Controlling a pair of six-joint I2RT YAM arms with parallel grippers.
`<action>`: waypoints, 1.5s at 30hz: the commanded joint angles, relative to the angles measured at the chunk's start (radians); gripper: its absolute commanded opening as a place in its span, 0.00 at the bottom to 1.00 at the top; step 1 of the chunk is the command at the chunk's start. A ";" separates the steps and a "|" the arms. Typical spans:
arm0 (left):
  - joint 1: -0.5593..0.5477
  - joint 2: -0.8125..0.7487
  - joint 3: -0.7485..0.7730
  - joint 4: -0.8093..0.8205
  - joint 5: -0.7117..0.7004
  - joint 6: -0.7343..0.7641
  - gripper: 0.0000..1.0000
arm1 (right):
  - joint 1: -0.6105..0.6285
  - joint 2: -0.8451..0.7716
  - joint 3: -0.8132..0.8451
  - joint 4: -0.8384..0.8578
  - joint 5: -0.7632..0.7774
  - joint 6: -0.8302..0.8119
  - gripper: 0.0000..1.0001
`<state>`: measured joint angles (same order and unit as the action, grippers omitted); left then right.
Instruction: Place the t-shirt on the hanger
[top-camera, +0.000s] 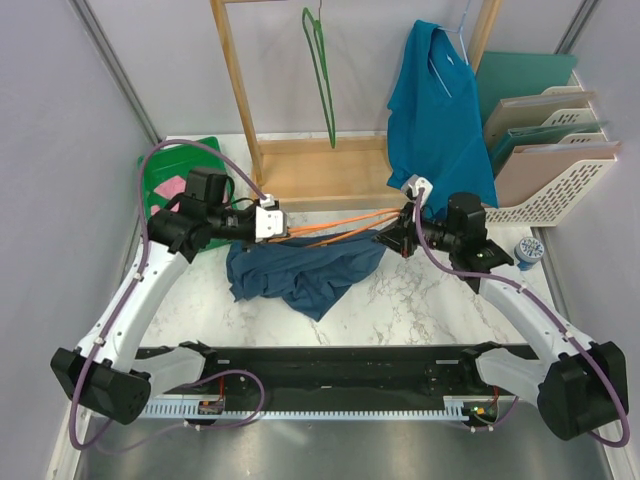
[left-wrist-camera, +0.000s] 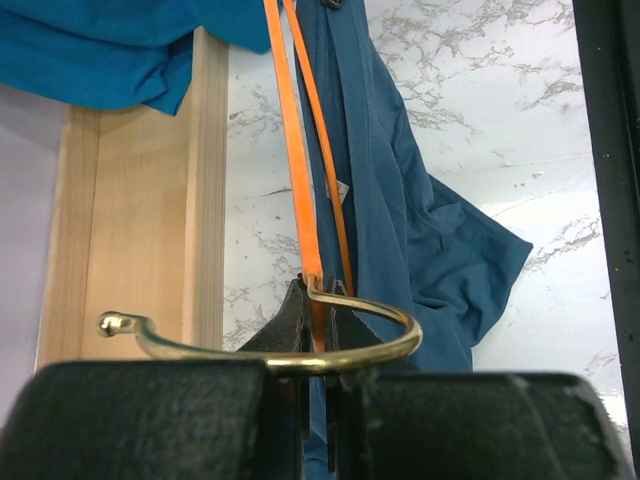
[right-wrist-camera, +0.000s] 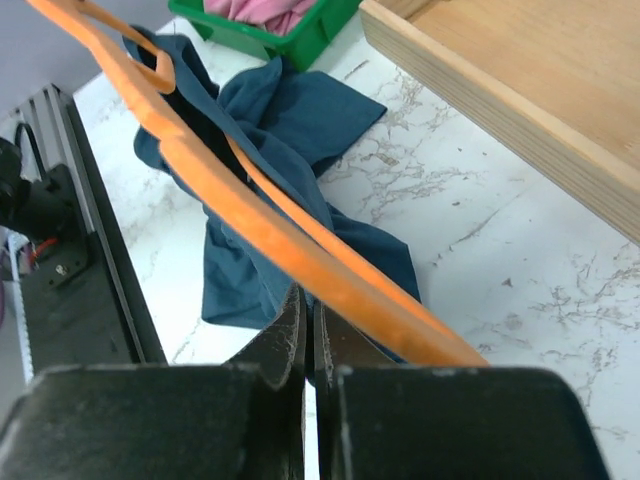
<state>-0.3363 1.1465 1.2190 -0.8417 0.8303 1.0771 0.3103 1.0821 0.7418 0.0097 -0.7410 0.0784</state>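
Observation:
The orange hanger (top-camera: 335, 228) lies almost level above the table between my two grippers. My left gripper (top-camera: 284, 232) is shut on it where its brass hook (left-wrist-camera: 385, 345) joins the orange arms (left-wrist-camera: 300, 170); the pinch shows in the left wrist view (left-wrist-camera: 325, 300). The dark navy t-shirt (top-camera: 300, 272) is bunched on the marble under the hanger, and one edge of it rises to my right gripper (top-camera: 394, 240). In the right wrist view those jaws (right-wrist-camera: 312, 300) are shut on a thin fold of t-shirt (right-wrist-camera: 290, 130), with the hanger's arm (right-wrist-camera: 300, 250) crossing just over the fingertips.
A wooden rack (top-camera: 245, 100) at the back holds a thin green hanger (top-camera: 322, 70) and a teal-blue shirt (top-camera: 435, 110); its base board (right-wrist-camera: 520, 90) lies close behind the hanger. A green bin (top-camera: 170, 170) with a pink garment stands back left. A file rack (top-camera: 550, 170) and a small bottle (top-camera: 528, 253) stand right.

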 joint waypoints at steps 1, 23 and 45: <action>-0.002 0.065 -0.053 -0.215 -0.441 -0.038 0.02 | -0.057 0.016 0.010 -0.006 0.025 -0.185 0.00; -0.130 0.225 -0.059 -0.166 -0.384 -0.051 0.02 | 0.050 0.071 0.016 -0.038 -0.119 -0.594 0.73; -0.118 0.113 0.007 -0.188 -0.294 -0.185 0.36 | 0.378 0.599 0.154 0.395 -0.064 -0.703 0.00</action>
<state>-0.4614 1.3418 1.1778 -0.9947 0.4625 1.0149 0.6792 1.6752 0.8406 0.3737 -0.8036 -0.5999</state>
